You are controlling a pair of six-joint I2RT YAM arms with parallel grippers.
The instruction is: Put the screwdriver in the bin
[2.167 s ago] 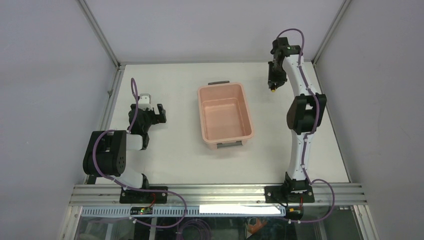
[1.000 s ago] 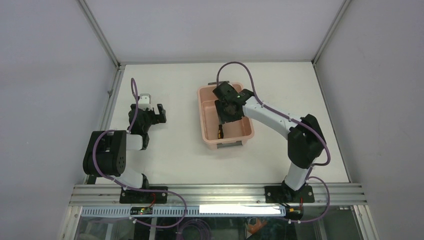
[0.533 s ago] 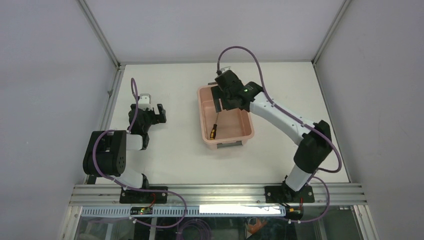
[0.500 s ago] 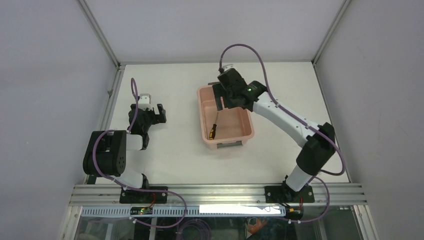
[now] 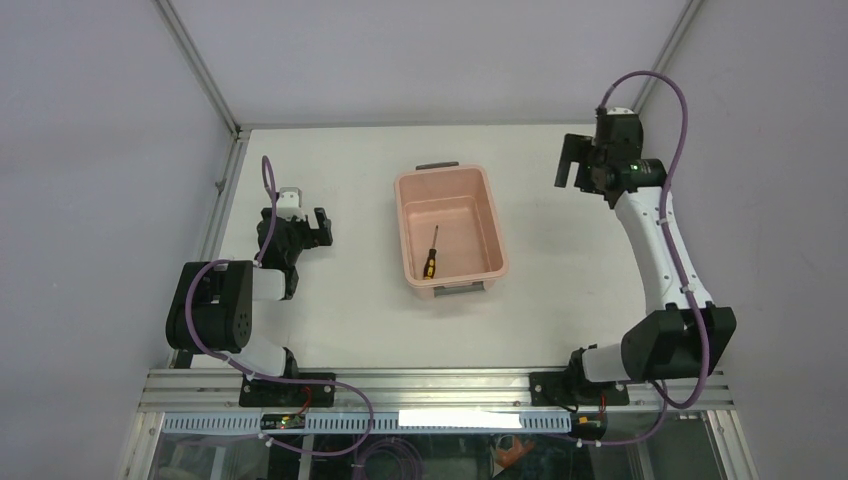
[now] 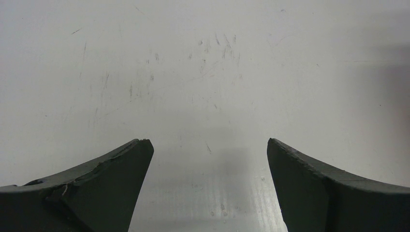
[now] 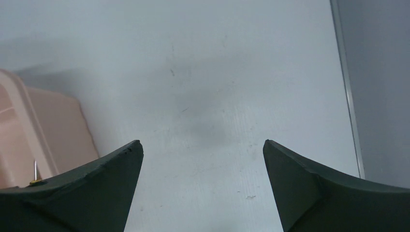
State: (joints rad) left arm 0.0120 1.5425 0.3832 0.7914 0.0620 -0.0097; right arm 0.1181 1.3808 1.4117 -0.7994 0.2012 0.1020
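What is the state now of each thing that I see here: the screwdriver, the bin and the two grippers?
screwdriver: lying flat on the floor of the bin, not held by any gripper.
bin: upright on the table, open at the top, with the screwdriver inside.
left gripper: open, holding nothing, above the table.
right gripper: open, holding nothing, off to the side of the bin.

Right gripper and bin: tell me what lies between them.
Nothing but bare white table separates the right gripper from the bin, clearest in the top external view.
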